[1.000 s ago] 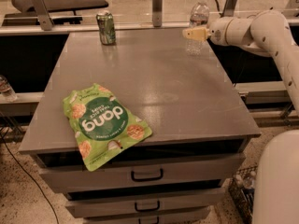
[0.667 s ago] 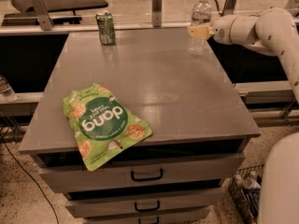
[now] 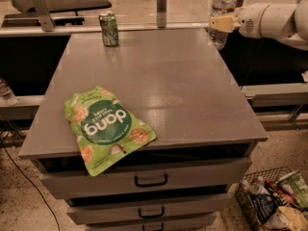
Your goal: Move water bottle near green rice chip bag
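Note:
The water bottle (image 3: 221, 11) is a clear ribbed bottle held upright above the table's far right corner. My gripper (image 3: 219, 23) is shut on the bottle's middle, reaching in from the right on a white arm (image 3: 272, 19). The bottle's base hangs at the table's right edge. The green rice chip bag (image 3: 105, 125) lies flat at the front left of the grey table (image 3: 168, 81), its lower end overhanging the front edge. The bag is far from the bottle.
A green metal drink can (image 3: 109, 29) stands at the table's far left. Drawers with handles (image 3: 150, 180) sit under the tabletop. A wire basket of packets (image 3: 274, 201) is on the floor at the lower right. A metal post (image 3: 161, 6) rises behind the table.
The gripper has lifted the water bottle off the table's far right corner and moved it slightly up and to the right. The bag and can have not moved.

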`<state>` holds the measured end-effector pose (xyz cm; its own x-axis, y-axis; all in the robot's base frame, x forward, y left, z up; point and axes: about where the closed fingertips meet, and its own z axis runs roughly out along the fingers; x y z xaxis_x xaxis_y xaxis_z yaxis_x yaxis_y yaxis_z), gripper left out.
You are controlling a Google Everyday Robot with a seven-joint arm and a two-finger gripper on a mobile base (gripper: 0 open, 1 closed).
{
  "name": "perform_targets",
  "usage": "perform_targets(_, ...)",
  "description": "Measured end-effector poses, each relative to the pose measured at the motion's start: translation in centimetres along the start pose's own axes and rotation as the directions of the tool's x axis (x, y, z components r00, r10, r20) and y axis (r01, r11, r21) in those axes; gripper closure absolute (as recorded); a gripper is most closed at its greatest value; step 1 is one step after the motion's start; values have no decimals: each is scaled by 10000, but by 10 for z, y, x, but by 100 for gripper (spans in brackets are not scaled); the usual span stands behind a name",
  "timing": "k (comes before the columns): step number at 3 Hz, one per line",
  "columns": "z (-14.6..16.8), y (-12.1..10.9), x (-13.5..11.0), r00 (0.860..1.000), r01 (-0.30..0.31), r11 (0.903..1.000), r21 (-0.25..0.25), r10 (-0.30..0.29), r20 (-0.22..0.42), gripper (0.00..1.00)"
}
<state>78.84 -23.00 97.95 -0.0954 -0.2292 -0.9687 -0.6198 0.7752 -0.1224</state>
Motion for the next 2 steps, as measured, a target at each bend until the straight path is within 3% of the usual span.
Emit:
perform_targets(1,-7,5,-8,10000,92,9999,-91,-92,-13,100)
perform_targets(2,-1,26,-4,10000,50,9967,-805,-55,-59,100)
